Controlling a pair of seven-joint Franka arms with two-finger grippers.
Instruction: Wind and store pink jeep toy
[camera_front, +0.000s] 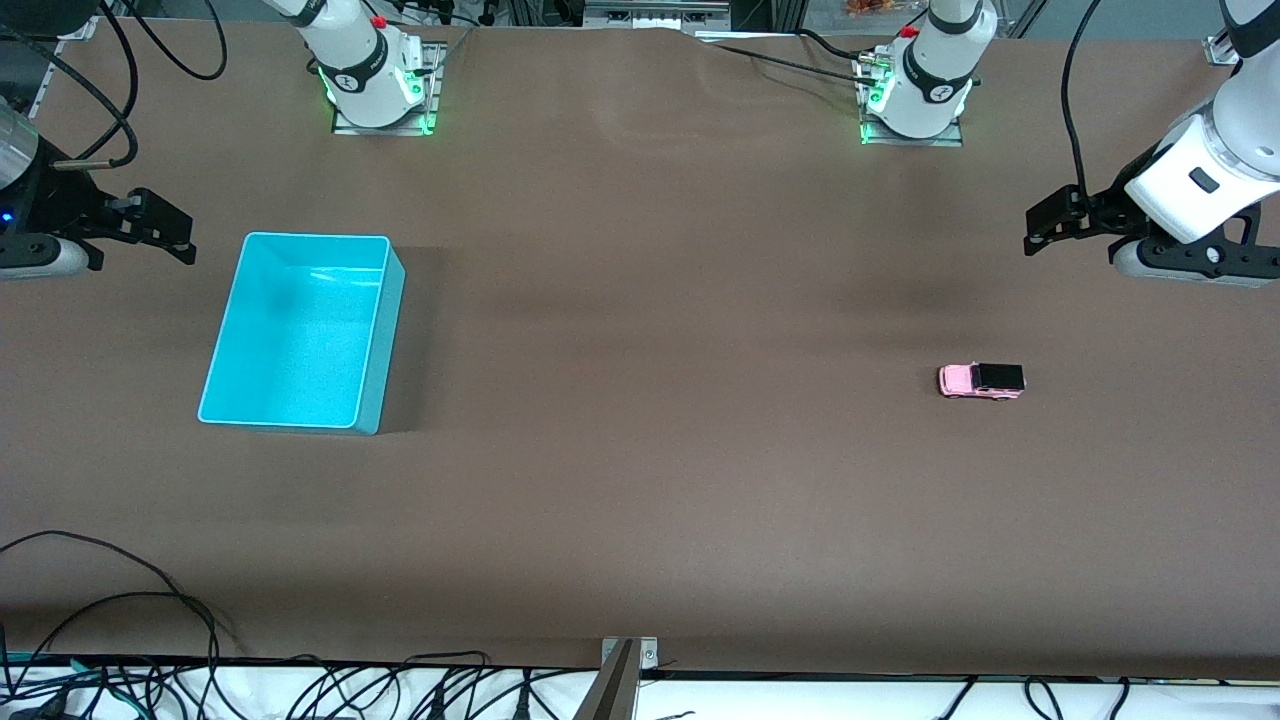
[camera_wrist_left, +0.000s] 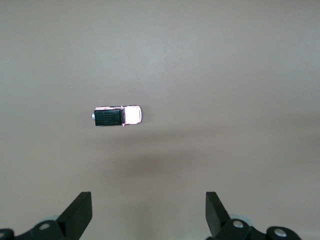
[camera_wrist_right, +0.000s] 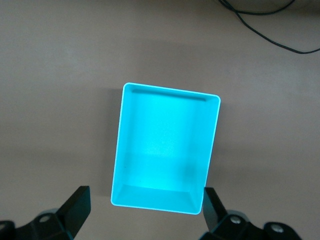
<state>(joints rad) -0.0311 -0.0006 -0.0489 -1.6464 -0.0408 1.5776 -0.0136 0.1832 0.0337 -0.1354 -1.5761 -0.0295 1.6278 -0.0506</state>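
There is one pink jeep toy (camera_front: 981, 381), one cyan bin (camera_front: 382, 340), and two robot arms, each with one gripper. All of it is on or over one brown table (camera_front: 640, 480).

The little jeep sits on its wheels on the table, toward the left arm's end. It has a pink body and a black roof. Nothing touches it. It is well apart from the bin, which stands toward the right arm's end of the table. The bin has nothing in it.

The left gripper (camera_front: 1045, 222) hangs in the air over the table at the left arm's end. Its two fingers are spread wide apart and hold nothing. In the left wrist view the jeep (camera_wrist_left: 118, 116) lies on the bare table below, out ahead of the black fingertips (camera_wrist_left: 80, 212) and not between them.

The right gripper (camera_front: 165, 232) hangs in the air at the right arm's end, just beside the bin. Its fingers are spread wide apart too, with nothing in them. In the right wrist view the bin (camera_wrist_right: 215, 130) lies below it, with its near edge between the two fingertips (camera_wrist_right: 78, 202).
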